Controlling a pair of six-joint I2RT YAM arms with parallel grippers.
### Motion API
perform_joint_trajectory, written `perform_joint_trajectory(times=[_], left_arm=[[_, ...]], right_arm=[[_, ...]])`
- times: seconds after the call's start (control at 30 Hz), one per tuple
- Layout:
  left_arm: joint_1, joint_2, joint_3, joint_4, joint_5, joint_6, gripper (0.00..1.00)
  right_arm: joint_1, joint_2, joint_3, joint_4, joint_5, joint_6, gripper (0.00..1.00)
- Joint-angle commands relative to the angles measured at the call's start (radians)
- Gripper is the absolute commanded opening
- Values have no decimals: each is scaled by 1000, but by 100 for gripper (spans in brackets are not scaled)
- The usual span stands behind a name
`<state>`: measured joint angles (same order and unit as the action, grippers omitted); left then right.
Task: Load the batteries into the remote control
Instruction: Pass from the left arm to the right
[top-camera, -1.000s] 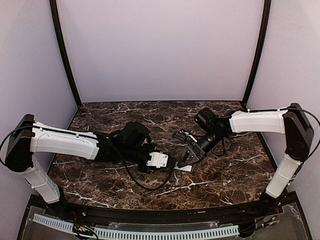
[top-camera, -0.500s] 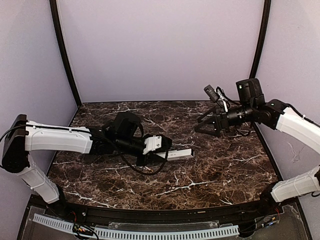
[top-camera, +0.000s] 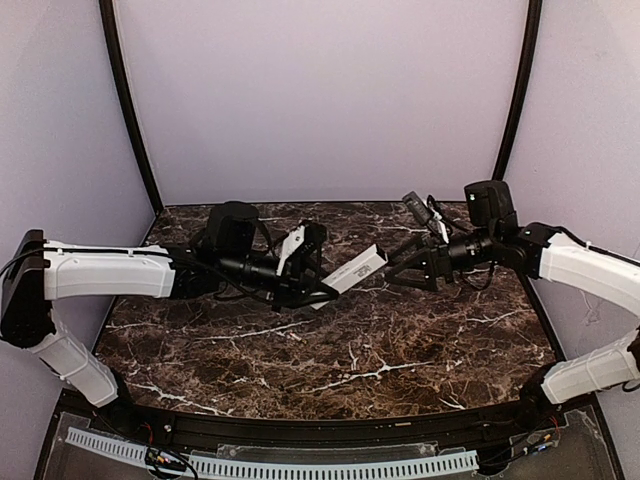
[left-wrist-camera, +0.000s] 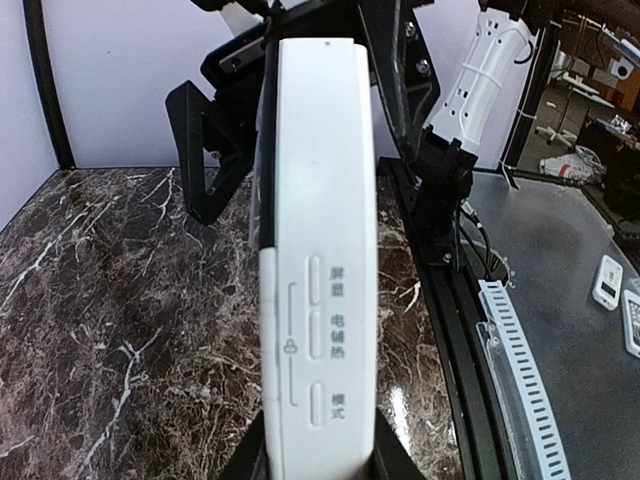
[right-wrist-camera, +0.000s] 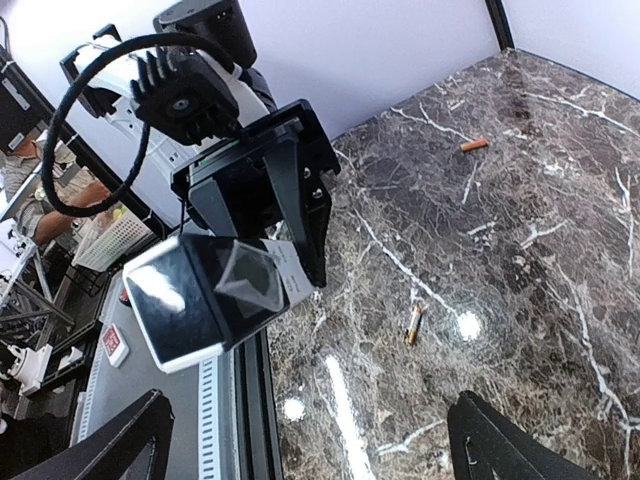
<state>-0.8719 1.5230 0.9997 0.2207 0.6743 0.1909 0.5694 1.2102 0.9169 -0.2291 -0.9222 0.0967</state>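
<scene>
The left fingers (top-camera: 318, 287) are clenched on the remote control (top-camera: 355, 270), grasping it by 1 end and holding it in the air above the bench (top-camera: 400, 360), tilted so its free end points up toward the right arm. In the left wrist view the remote control (left-wrist-camera: 320, 250) runs straight out from between the 2 fingers (left-wrist-camera: 392, 462), its white face showing 3 slim oval buttons marked with small characters.

The right fingers (top-camera: 393, 273) are released and spread wide, holding nothing and touching nothing. They sit just beside the remote's free end, facing it. In the right wrist view the 2 fingers (right-wrist-camera: 505, 440) stand far apart at the bottom corners, and the remote's dark, glossy end (right-wrist-camera: 205, 300) faces the camera from between the left arm's black fingers.

On the bench below, the near battery (right-wrist-camera: 412, 324) lies on the marble, and the far battery (right-wrist-camera: 474, 145), orange, lies well apart from it toward the back.
</scene>
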Motion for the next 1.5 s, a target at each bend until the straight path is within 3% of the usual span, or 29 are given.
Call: perform_joint_trajectory(times=[0.0,0.13,0.43,0.87,1.17,1.37,1.47], left_arm=[[11,-47,-64,253,14,-224,0],[12,-33,-96,390,-26,-327,0],[12,14,-138,603,-61,-499,0],[13,80,-154,744,-52,-616,0],[14,106,-153,763,-47,-635,0],[13,101,-152,744,-54,-625,1],[13,93,-155,737,-61,-621,7]], right_arm=[[6,-4,-79,372,-57,191,96],[9,17,-120,601,-19,329,96],[42,110,-97,809,20,440,91],[72,205,-19,862,13,484,91],[72,261,8,940,-15,556,74],[72,273,10,939,-17,566,43],[69,271,9,927,-10,559,31]])
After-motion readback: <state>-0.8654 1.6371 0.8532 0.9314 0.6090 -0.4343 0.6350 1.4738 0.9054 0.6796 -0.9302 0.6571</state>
